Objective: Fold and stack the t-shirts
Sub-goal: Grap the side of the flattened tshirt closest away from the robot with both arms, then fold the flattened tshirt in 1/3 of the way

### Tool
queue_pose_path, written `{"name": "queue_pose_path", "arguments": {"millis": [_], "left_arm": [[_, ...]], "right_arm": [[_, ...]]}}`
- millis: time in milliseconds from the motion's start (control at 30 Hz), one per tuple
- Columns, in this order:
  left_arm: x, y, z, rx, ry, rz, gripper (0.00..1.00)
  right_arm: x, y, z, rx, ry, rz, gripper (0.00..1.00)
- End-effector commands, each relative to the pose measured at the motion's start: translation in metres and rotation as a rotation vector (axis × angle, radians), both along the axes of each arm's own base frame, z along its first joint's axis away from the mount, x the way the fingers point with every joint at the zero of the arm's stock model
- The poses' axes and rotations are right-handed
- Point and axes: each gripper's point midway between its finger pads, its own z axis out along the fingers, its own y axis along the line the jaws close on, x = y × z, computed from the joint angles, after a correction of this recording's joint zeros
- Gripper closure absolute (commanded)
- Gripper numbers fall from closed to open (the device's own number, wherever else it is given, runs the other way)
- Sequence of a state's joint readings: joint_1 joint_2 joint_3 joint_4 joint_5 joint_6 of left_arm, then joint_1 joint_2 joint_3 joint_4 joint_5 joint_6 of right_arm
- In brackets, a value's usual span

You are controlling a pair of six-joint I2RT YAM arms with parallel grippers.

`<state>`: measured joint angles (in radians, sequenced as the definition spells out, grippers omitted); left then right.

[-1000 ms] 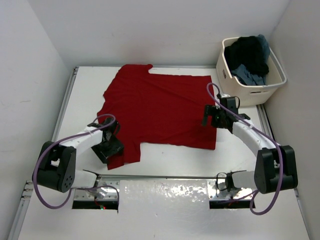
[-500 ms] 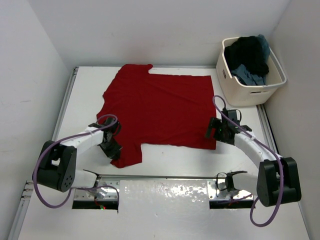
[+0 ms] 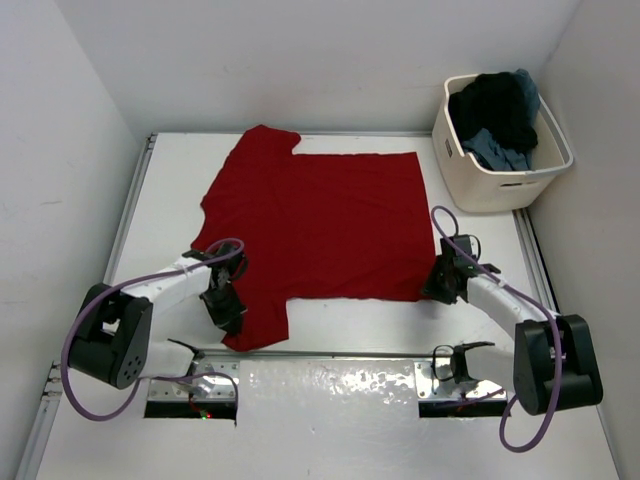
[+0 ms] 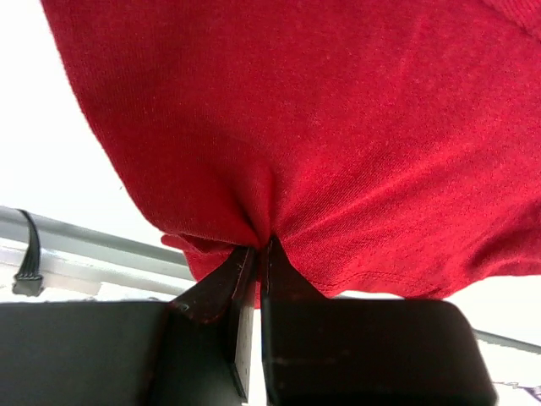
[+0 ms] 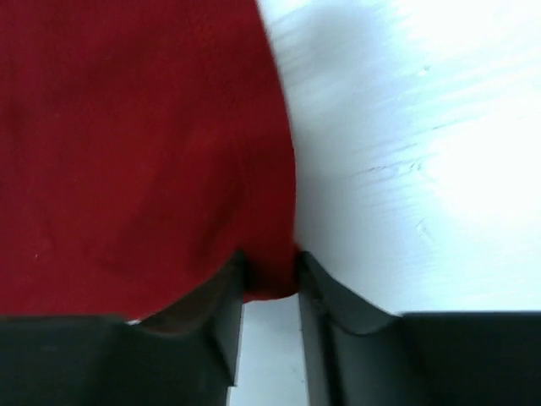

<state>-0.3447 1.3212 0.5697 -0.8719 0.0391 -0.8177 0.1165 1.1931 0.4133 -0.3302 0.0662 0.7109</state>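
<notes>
**Red t-shirt [image 3: 320, 225] spread flat on the table [image 3: 350, 320], gripped at both near corners.**
Top external: the left gripper [image 3: 222, 305] sits at the shirt's near-left corner and the right gripper [image 3: 440, 285] at its near-right corner. A black t-shirt [image 3: 495, 105] and a blue-grey t-shirt [image 3: 495, 150] lie heaped in the cream tub [image 3: 500, 188] at far right.
Left wrist: jaws pressed together, pinching a gather of red cloth.
Right wrist: jaws narrow, with the hem corner held between them.
</notes>
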Motion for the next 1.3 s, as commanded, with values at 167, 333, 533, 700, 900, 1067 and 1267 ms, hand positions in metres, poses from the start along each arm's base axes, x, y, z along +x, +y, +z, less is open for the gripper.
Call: {"name": "queue_pose_path", "arguments": {"millis": [167,333,533,700,900,1067,1267], "left_arm": [[-0.008,-0.002,0.016,-0.019,0.002,-0.07,1.0],[0.001,-0.025,0.026,-0.172,-0.088,-0.146,1.0],[0.053,-0.082,0.058,-0.475,-0.356,-0.222,1.0],[0.085,-0.106,0.082,-0.608,-0.516,-0.239,1.0],[0.144,-0.096,0.112,-0.511,-0.692,-0.23,1.0],[0.188,-0.065,0.146,-0.442,-0.865,-0.157,1.0],[0.222,-0.051,0.171,-0.413,-1.021,-0.113,1.0]], "right_arm": [[-0.01,-0.019,-0.005,-0.08,0.003,-0.068,1.0],[-0.022,-0.026,0.012,-0.128,0.011,-0.03,1.0],[0.004,-0.011,0.024,-0.065,-0.052,0.038,1.0],[0.038,-0.004,0.047,-0.048,-0.145,0.069,1.0],[0.075,-0.002,0.075,-0.057,-0.257,0.072,1.0],[0.099,0.002,0.093,-0.046,-0.315,0.069,1.0],[0.121,0.0,0.109,-0.07,-0.368,0.063,1.0]]}}
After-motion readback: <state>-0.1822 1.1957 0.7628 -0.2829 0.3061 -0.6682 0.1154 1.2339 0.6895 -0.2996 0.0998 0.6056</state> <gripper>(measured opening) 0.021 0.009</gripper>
